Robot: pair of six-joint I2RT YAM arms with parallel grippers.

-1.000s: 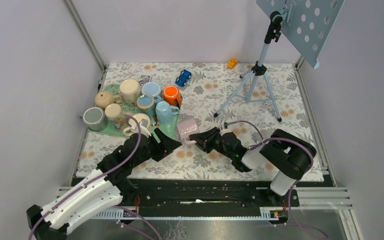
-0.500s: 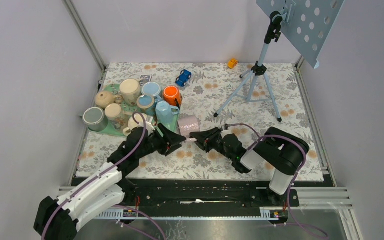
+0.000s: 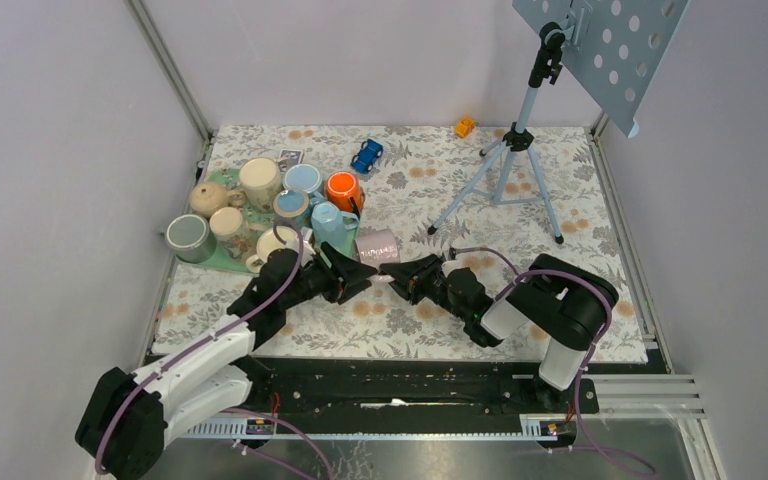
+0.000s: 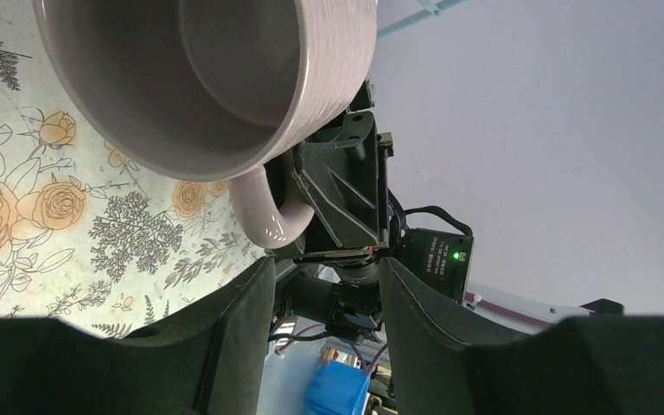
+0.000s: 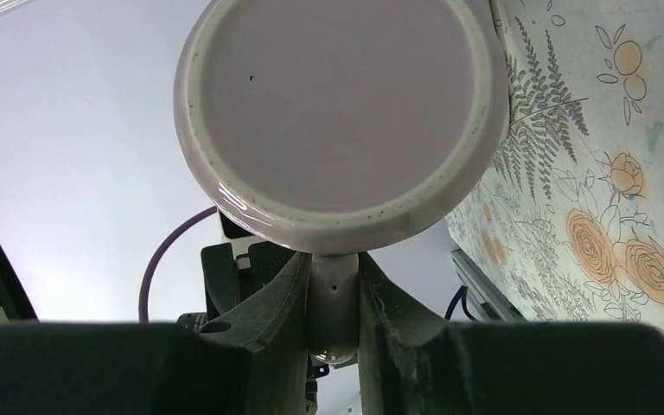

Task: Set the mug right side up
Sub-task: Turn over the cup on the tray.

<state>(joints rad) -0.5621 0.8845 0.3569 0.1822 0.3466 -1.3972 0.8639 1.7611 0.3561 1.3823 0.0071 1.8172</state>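
A pale pink mug is held on its side above the middle of the floral cloth. My right gripper is shut on the mug's handle, and the right wrist view faces the mug's flat base. My left gripper is open and empty, right beside the mug's mouth. The left wrist view looks into the mug's open mouth, with the handle and the right gripper behind it. The left fingertips stand apart below the handle, touching nothing.
A green tray with several cups and mugs sits at the left, just behind my left arm. A blue toy car and an orange toy lie at the back. A tripod stand rises at the back right.
My left arm has reached forward and right, bringing its open gripper up to the mug's mouth. The right gripper kept the mug nearly in place, still holding its handle.
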